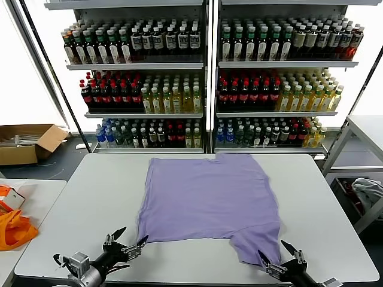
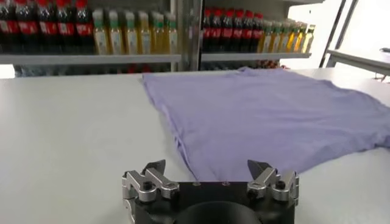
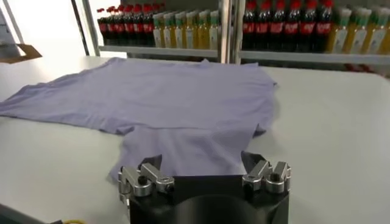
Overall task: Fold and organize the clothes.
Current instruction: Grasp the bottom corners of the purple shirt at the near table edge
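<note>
One of the clothes, a plain lavender T-shirt (image 1: 209,200), lies spread flat in the middle of the white table (image 1: 72,221). A sleeve-like flap (image 1: 254,248) sticks out toward the near edge on the right. My left gripper (image 1: 133,235) hovers open at the shirt's near left corner, and in the left wrist view that gripper (image 2: 206,165) has the corner (image 2: 194,173) just ahead of its fingers. My right gripper (image 1: 273,250) is open at the flap's end. Its wrist view shows the gripper (image 3: 201,159) with the purple cloth (image 3: 183,146) lying between its fingers, not gripped.
Shelves of bottles (image 1: 209,78) stand behind the table. A cardboard box (image 1: 27,142) sits on the floor at far left. An orange bag (image 1: 15,230) rests on a side table at left. A grey-white cloth (image 1: 370,190) lies under the table at right.
</note>
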`<state>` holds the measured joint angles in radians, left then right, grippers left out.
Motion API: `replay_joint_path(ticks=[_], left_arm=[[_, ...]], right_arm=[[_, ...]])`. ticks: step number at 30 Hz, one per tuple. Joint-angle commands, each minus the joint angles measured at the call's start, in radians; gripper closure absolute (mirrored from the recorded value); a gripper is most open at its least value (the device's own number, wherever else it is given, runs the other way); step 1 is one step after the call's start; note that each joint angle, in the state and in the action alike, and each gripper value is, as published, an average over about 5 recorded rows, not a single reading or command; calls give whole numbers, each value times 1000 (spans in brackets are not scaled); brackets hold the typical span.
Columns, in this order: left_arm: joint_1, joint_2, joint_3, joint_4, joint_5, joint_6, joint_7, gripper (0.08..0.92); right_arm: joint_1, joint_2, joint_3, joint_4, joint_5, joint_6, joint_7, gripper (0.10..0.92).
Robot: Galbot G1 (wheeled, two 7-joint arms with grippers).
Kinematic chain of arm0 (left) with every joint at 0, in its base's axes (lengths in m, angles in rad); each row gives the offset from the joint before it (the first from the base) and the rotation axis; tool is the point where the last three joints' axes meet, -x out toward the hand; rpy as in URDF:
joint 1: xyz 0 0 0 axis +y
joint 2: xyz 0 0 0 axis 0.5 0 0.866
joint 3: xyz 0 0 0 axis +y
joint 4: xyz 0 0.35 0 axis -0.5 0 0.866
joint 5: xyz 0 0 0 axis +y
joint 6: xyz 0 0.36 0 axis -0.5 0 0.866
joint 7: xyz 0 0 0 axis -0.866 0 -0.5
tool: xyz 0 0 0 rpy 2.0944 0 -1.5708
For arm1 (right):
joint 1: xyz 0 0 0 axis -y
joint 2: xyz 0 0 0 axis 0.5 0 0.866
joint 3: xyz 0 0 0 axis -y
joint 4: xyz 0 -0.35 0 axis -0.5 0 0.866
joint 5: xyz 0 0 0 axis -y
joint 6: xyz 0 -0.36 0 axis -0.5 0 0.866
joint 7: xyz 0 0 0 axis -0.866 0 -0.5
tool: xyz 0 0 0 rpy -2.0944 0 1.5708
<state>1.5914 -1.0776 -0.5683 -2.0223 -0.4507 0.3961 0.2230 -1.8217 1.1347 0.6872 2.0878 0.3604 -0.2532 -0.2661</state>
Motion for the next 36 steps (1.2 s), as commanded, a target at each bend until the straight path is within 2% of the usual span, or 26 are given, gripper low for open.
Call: replay_joint_path(ticks=[1, 7, 10, 17, 20, 30, 33, 36], left_arm=[[-7, 3, 33, 29, -6, 32, -12, 177], [-11, -6, 36, 45, -7, 28, -11, 178], [-12, -12, 37, 46, -7, 26, -11, 217], [-7, -24, 54, 45, -5, 20, -16, 414], [-7, -31, 67, 47, 0, 13, -16, 500], [-19, -45, 73, 70, 0, -22, -43, 795], [-7, -51, 63, 45, 1, -32, -54, 872], [23, -56, 42, -14, 4, -34, -63, 910]], right_arm=[[-22, 4, -34, -6, -11, -39, 18, 388], [-32, 8, -33, -4, -8, -23, 17, 552], [-29, 8, -29, 1, 1, -16, 16, 639], [-18, 3, -22, -2, 17, -4, 12, 845], [-17, 4, -22, -4, 17, 3, 10, 900], [-29, 5, -10, 22, 49, 25, -8, 907], [-43, 1, 1, 39, 70, 25, -8, 907], [-87, -11, 21, 77, 100, 23, -4, 907]])
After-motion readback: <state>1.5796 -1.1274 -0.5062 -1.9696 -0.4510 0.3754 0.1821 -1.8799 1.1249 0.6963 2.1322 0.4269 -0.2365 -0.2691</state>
